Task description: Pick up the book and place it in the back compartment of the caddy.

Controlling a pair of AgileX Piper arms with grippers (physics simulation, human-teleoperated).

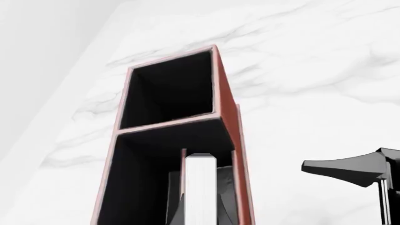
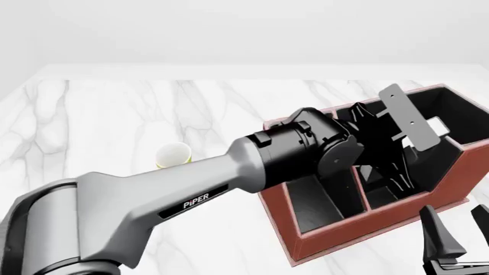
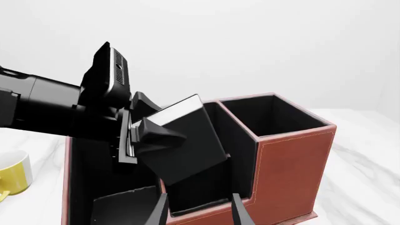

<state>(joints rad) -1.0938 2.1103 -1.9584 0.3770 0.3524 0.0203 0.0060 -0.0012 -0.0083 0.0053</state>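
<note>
Book held over the caddy, not yet released

The left gripper [image 3: 134,136] is clamped on the thin black-covered, white-edged book [image 3: 184,138], tilted over the reddish-brown black-lined caddy [image 3: 293,159]; its long axis points down toward the cell at six o'clock. The right gripper [image 3: 198,211], fingers apart, waits nearby.

Left arm [image 2: 114,212]: light grey rounded link with white "PiPER" lettering on a black stripe, then glossy black cylindrical wrist housings [image 2: 306,152]. Grey rectangular camera bracket [image 2: 409,117] with small holes sat beside the wrist housings. Left gripper [image 3: 147,136]: matte black wedge-shaped fingers. Right gripper [image 3: 200,213]: same black tapered fingers.
</note>
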